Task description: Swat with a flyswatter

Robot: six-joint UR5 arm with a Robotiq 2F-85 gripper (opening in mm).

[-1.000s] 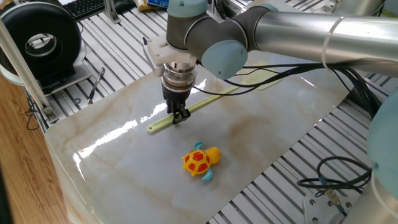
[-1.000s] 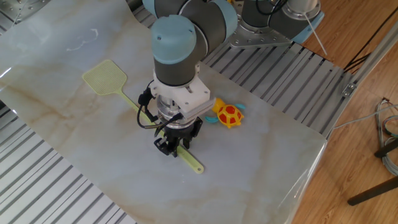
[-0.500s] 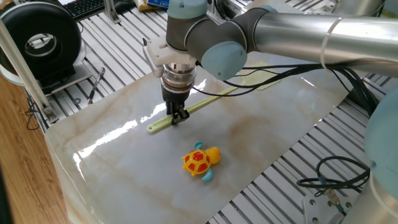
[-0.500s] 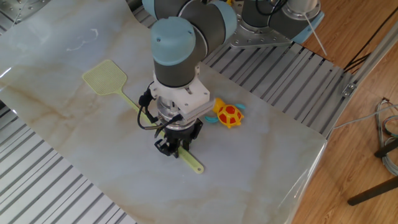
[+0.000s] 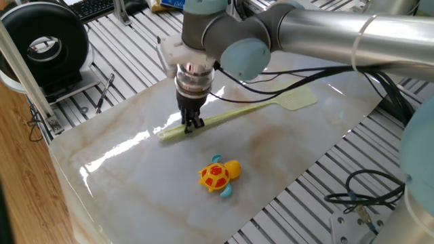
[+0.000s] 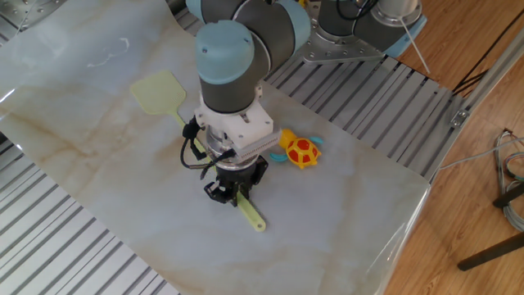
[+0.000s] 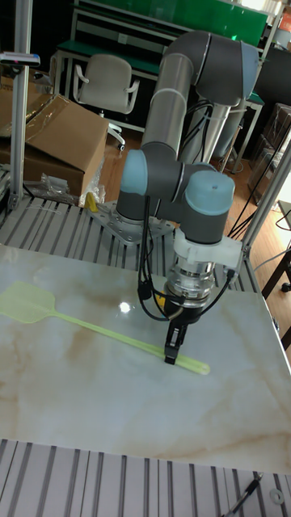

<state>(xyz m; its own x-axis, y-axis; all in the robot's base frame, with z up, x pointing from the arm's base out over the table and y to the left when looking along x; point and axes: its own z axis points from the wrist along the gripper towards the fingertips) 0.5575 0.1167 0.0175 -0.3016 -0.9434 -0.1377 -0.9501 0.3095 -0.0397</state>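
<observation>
The pale yellow-green flyswatter (image 5: pixel 234 114) stretches across the marble slab, with its mesh head (image 5: pixel 296 100) to the right. My gripper (image 5: pixel 192 126) points straight down and is shut on the thin handle near its end. In the other fixed view the head (image 6: pixel 160 90) is far left, the handle end (image 6: pixel 255 220) pokes out below the gripper (image 6: pixel 232 193). The tall fixed view shows the flyswatter (image 7: pixel 97 329) running left from the gripper (image 7: pixel 172 356). I cannot tell whether the head rests on the slab.
An orange-and-yellow toy turtle (image 5: pixel 218 176) sits on the slab (image 5: pixel 122 183) just in front of the gripper, also seen as the turtle (image 6: pixel 300 151). A black round device (image 5: pixel 47 39) stands far left. Loose cables (image 5: pixel 359 193) lie at the right. Ribbed metal surrounds the slab.
The flyswatter has swung with the gripper shut on its handle: its head has moved a little, and the gripper has shifted slightly. The turtle has not moved.
</observation>
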